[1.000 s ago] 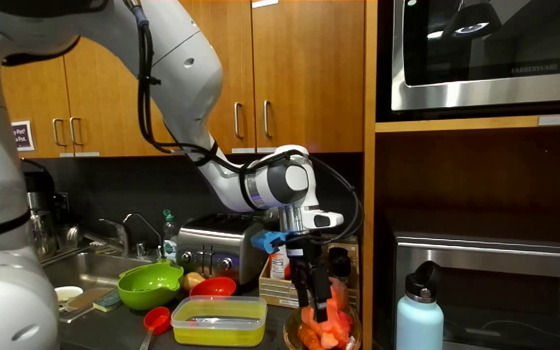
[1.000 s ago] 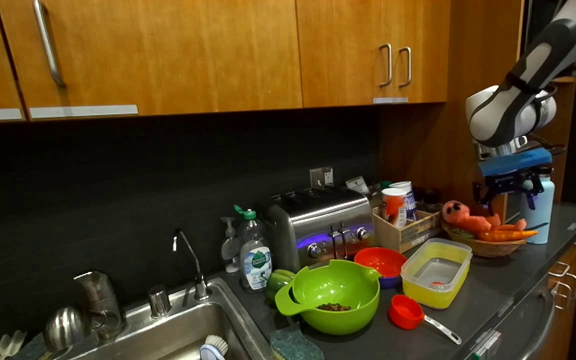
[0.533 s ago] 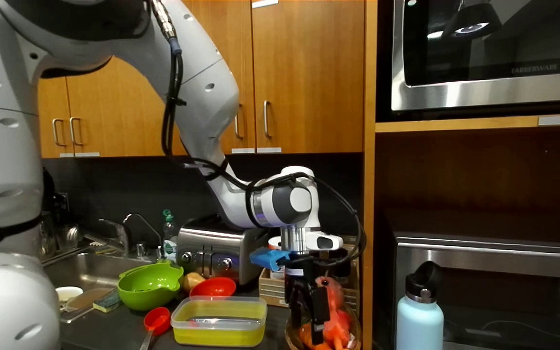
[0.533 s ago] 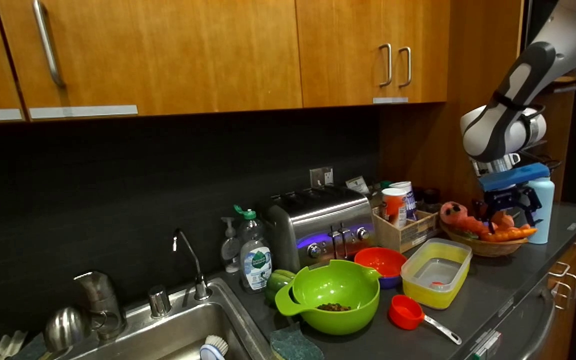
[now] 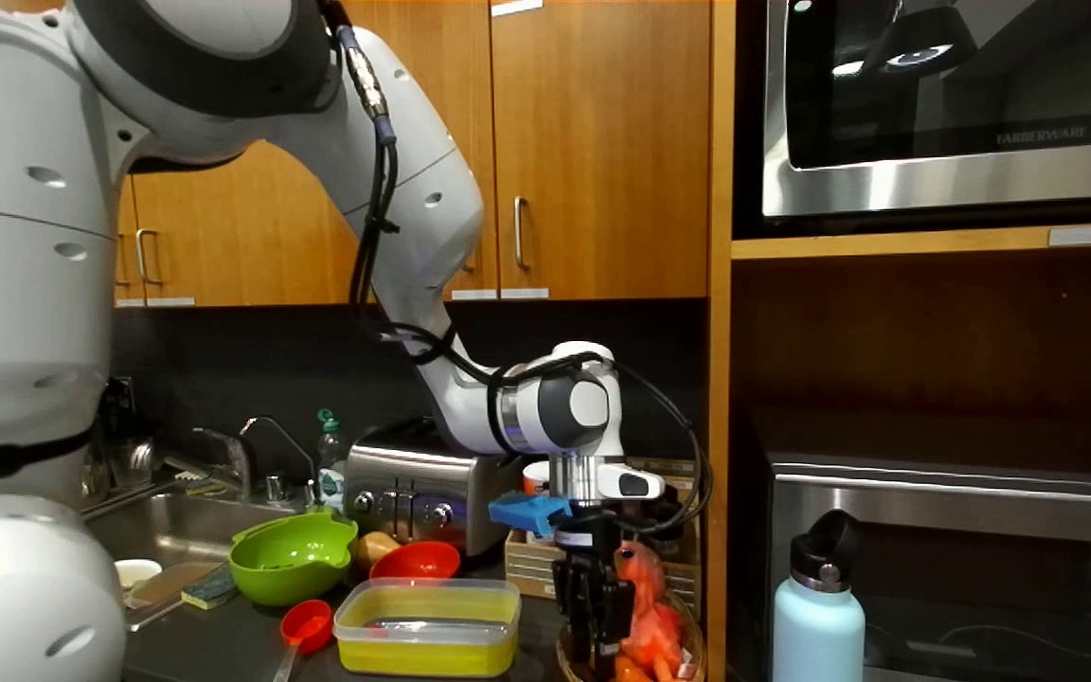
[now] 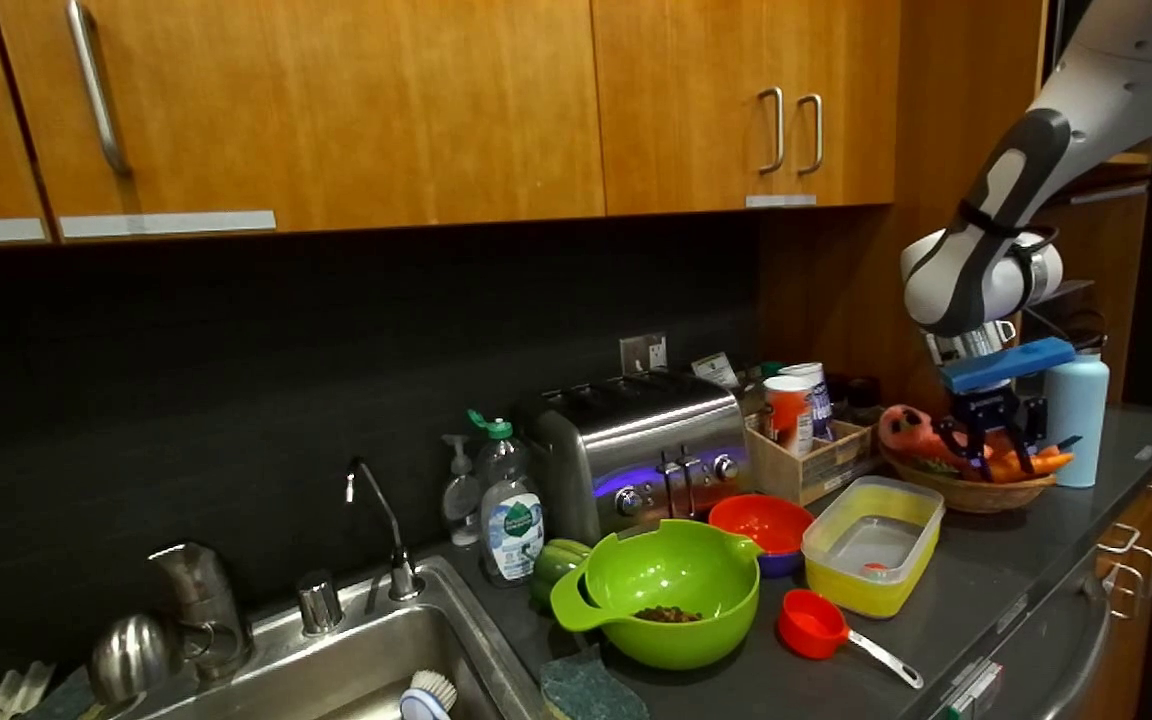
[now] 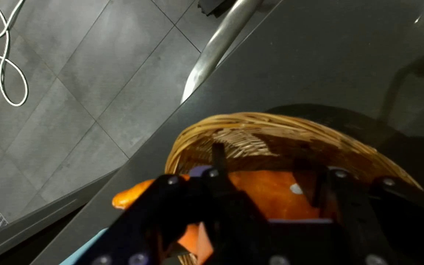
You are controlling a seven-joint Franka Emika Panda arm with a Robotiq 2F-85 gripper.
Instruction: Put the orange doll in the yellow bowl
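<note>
The orange doll [image 6: 904, 428] lies in the wicker basket, its head over the rim; the gripper partly covers its body. In another exterior view the doll [image 5: 654, 630] shows behind the fingers. My gripper [image 6: 1004, 468] reaches down into the basket beside it. In the wrist view the gripper's [image 7: 263, 157] fingers stand apart, narrower than full width, over a smooth orange carrot-like item [image 7: 271, 195]. Whether they touch it I cannot tell. The yellow bowl [image 6: 886, 595], a rectangular yellow-green container, stands on the counter near the basket, also seen as the bowl [image 5: 427, 654] in an exterior view.
The wicker basket [image 7: 248, 119] surrounds the fingers. A light blue bottle [image 6: 1078, 420] stands close behind it. A box of jars [image 6: 821, 455], a toaster [image 6: 656, 450], a red bowl [image 6: 761, 520], a green bowl [image 6: 676, 640] and a red measuring cup [image 6: 812, 625] share the counter.
My gripper has come down from above the basket into it and shifted a little toward the yellow bowl. Its fingers have moved closer together. The doll stays in the basket.
</note>
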